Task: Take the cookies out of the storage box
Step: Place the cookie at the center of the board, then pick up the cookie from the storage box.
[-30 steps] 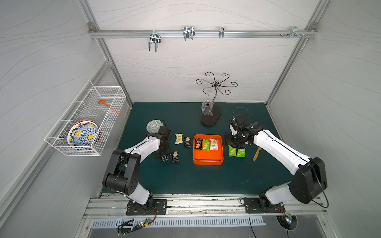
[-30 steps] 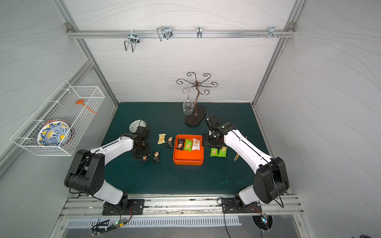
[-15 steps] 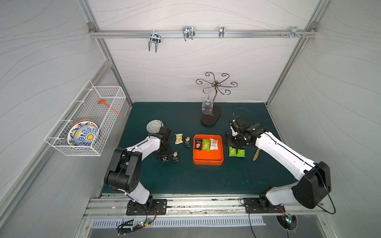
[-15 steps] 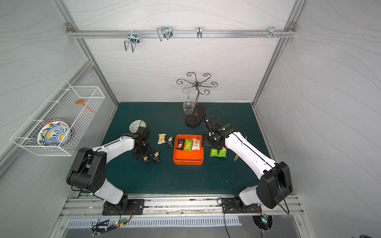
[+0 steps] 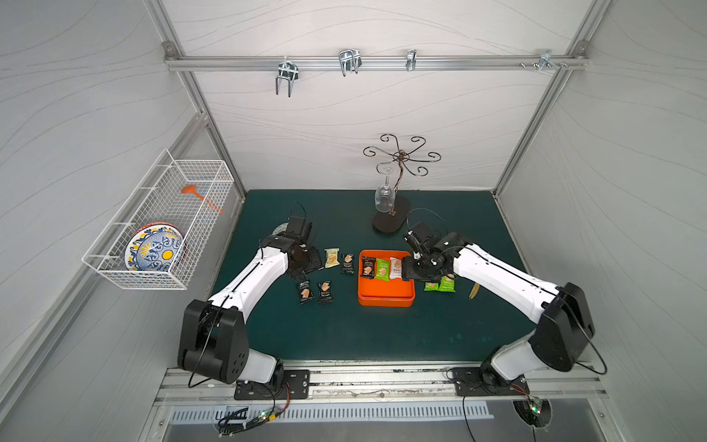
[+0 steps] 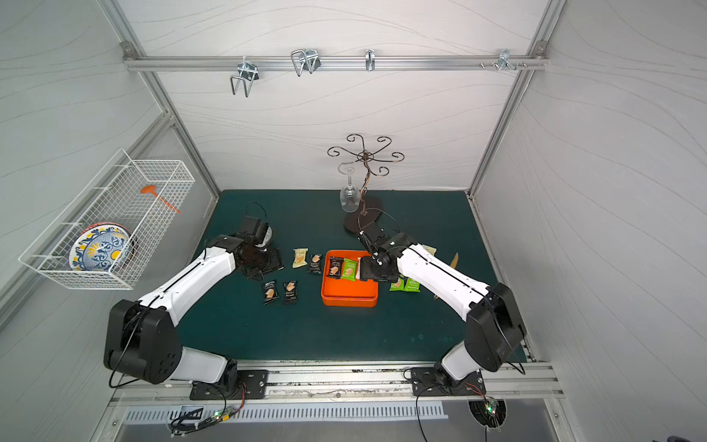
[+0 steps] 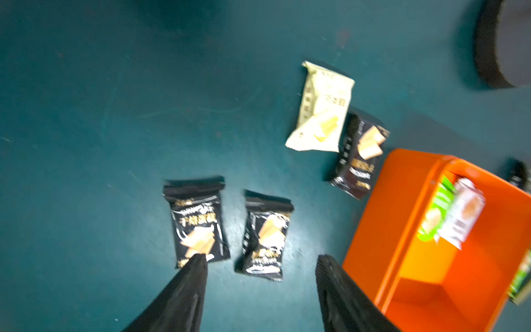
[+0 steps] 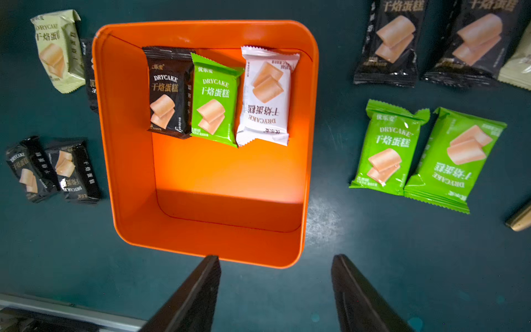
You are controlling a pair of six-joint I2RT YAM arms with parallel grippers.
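Observation:
The orange storage box (image 5: 385,296) (image 8: 207,31) lies mid-mat. Three cookies lie in a row along its far side: black (image 8: 169,92), green (image 8: 214,103), white (image 8: 265,95). Left of the box on the mat are a pale yellow packet (image 5: 331,257) and three black ones (image 5: 347,263) (image 5: 305,292) (image 5: 325,291). Two green packets (image 5: 440,284) (image 8: 388,149) lie to its right. My left gripper (image 7: 262,261) hangs open and empty just above the two black packets (image 7: 196,224). My right gripper (image 5: 410,269) (image 8: 275,257) is open and empty over the box's right edge.
A wine-glass stand (image 5: 390,220) with a hanging glass (image 5: 384,199) stands behind the box. A wire basket (image 5: 160,222) with a plate hangs on the left wall. A small tan item (image 5: 473,292) lies on the mat right of the green packets.
The left gripper's jaws have opened by the two black packets. The right gripper has moved left from over the green packets to the box's right edge.

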